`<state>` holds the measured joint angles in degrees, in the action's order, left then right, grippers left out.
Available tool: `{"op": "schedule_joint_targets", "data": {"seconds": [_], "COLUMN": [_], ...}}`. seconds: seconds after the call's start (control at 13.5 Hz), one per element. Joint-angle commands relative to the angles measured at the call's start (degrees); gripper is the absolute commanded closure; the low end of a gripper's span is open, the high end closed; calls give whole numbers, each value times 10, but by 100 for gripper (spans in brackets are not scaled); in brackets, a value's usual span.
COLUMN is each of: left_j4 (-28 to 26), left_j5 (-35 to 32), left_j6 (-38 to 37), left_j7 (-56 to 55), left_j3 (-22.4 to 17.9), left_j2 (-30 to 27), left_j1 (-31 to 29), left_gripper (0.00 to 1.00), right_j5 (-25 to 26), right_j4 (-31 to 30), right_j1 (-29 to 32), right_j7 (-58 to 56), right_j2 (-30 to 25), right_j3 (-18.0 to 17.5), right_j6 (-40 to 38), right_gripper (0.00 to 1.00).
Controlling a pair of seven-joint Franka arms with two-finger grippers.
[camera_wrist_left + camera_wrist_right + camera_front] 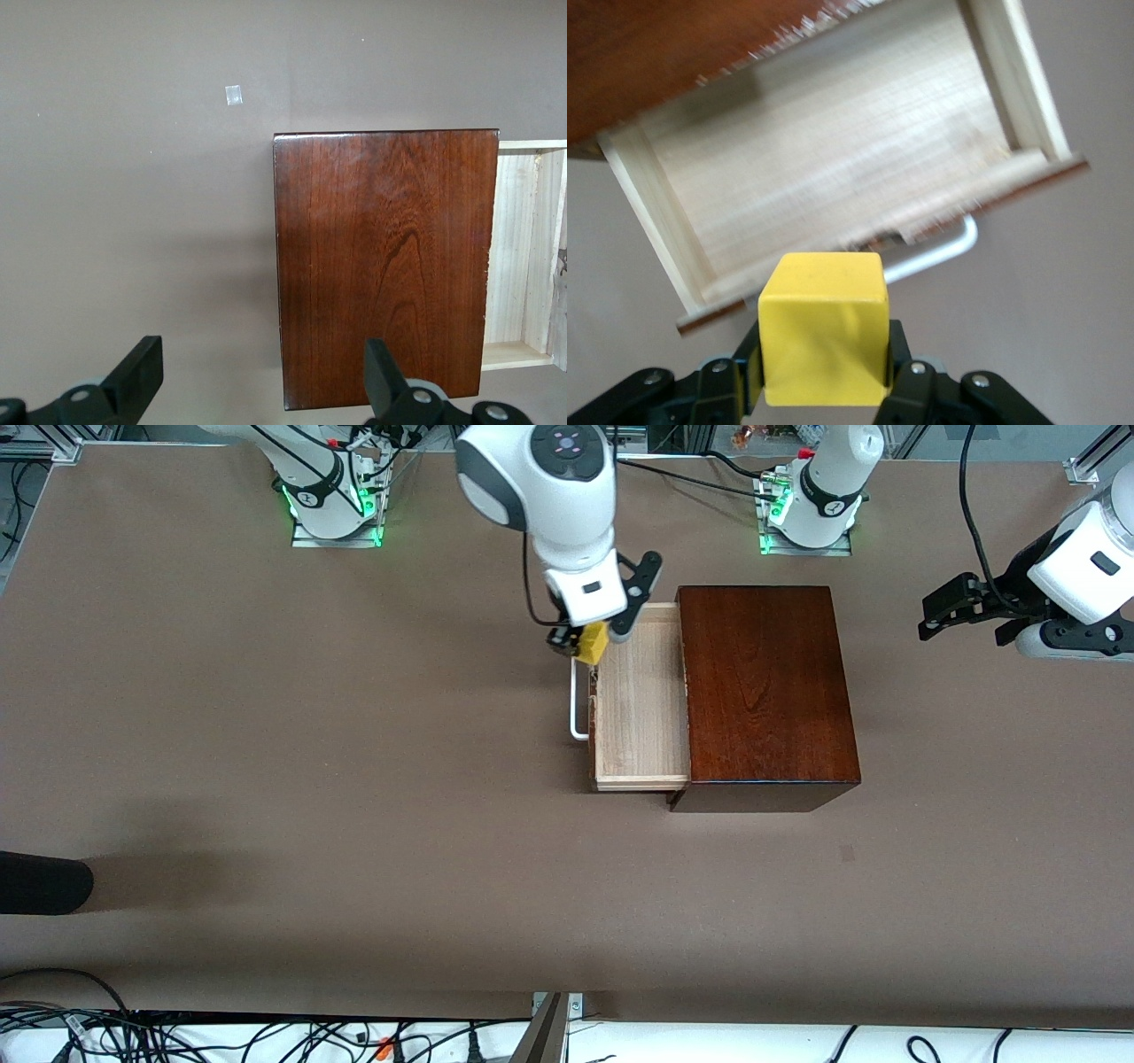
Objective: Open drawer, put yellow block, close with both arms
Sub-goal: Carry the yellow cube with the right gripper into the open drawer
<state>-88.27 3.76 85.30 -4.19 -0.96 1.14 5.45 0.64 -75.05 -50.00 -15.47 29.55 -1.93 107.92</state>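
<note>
the right hand [585,640] grips the yellow block [592,644] between closed fingers, in the air over the handle-end rim of the open drawer [640,700]. the drawer stands pulled out of the mahogany box [764,691] toward the right arm's end of the counter [266,735], its tray empty, the white handle [578,707] outermost. step in hand: carrying the block to the drawer. next move: shift it over the tray's middle, lower, release. the left hand [961,613] waits with fingers apart above the counter, toward the left arm's end.

Even, bright overhead light; soft shadows on the table [266,779]; motion-blurred drawer [833,177] in right wrist view
</note>
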Motion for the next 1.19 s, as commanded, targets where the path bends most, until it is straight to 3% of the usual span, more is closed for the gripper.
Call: {"op": "schedule_joint_targets", "data": {"seconds": [0.0,0.15,0.59,1.11], "left_j4": [-7,-7,-7,-5], "left_j5": [3,2,-28,-28], "left_j6": [-8,-10,-11,-10], "left_j7": [13,13,15,14], "left_j3": [-4,-4,-1,-2], "left_j2": [-6,-6,-6,-6], "left_j1": [6,6,5,6], "left_gripper": [0,0,0,0], "right_j5": [28,45,101,125], "right_j4": [24,24,24,21], "right_j1": [-27,-57,-72,-71], "right_j7": [-12,-5,-36,-70], "right_j2": [24,39,85,114], "right_j3": [7,8,7,9], "right_j6": [25,42,70,100], "right_gripper": [70,70,68,66]}}
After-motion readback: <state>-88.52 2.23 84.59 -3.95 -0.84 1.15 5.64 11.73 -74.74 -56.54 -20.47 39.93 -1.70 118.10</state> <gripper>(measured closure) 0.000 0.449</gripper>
